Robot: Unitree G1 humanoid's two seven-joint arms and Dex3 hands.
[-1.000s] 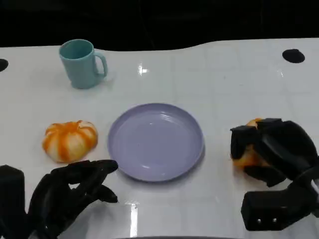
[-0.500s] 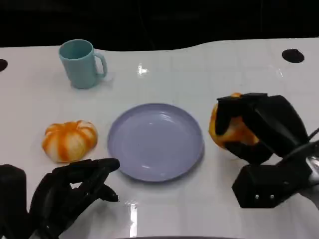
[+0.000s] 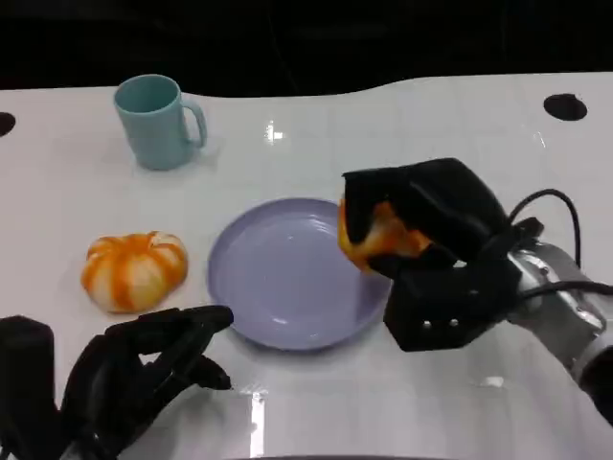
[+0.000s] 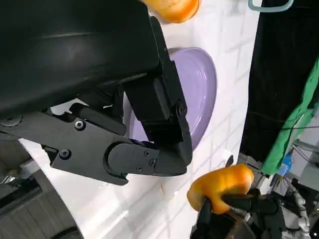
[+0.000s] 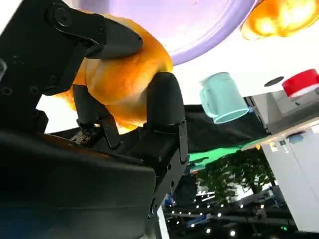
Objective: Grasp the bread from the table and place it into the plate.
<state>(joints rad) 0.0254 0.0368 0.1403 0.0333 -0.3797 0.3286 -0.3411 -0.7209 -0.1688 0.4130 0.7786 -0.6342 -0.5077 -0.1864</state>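
Bread (image 3: 378,235) is up off the table, gripped in the right hand (image 3: 421,216), hanging over the right rim of the purple plate (image 3: 278,287). Fingers wrap it from both sides in the right wrist view. Left hand (image 3: 144,369) is parked near the table edge, fingers closed, holding nothing. My read: carry it further toward plate centre, lower until it is close to the surface, then release; letting go here risks a roll off the rim. Second orange bun (image 3: 134,270) sits left of the plate.
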